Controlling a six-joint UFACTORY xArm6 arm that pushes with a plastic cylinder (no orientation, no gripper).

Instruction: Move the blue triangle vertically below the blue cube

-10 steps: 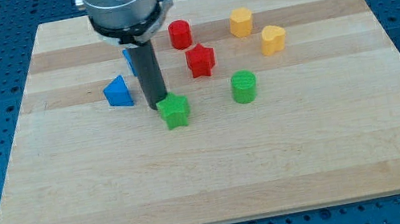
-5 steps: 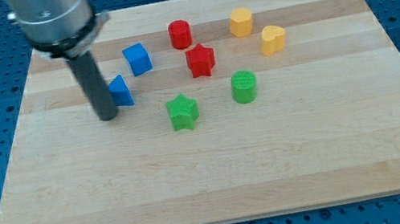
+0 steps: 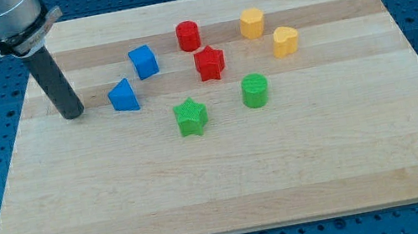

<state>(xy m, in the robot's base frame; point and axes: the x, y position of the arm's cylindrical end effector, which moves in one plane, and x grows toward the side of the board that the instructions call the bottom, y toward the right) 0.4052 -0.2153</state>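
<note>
Blue triangle (image 3: 124, 96) is sitting on the wooden counter (image 3: 228, 182) left of centre, down and to the view's left of the blue cube (image 3: 144, 61), with a small gap of bare wood between them; it is not lying straight below the cube.

Going from the view's bottom upward, the nearest block is the green star (image 3: 190, 117), lying a little right of the triangle and lower in the view. Just above it and to the right, the green cylinder (image 3: 255, 90) is standing upright, well clear of the star. At about the height of the triangle, my tip (image 3: 73, 115) is resting on the counter to the triangle's left, near it but not touching, bare wood showing between the two. The tool is only a straight dark rod with nothing to open or close, and it is holding nothing. The rod is rising toward the view's top left into the grey arm housing (image 3: 1, 20).

Farther up, the red star (image 3: 209, 62) is sitting right of the blue cube, apart from it. The yellow block with a heart-like outline (image 3: 285, 39) is lying to the right at about the same height. Nearest the counter's far edge, the red cylinder (image 3: 189, 35) is standing just above the red star, and the yellow hexagonal block (image 3: 252, 22) is sitting just up and left of the other yellow one.
</note>
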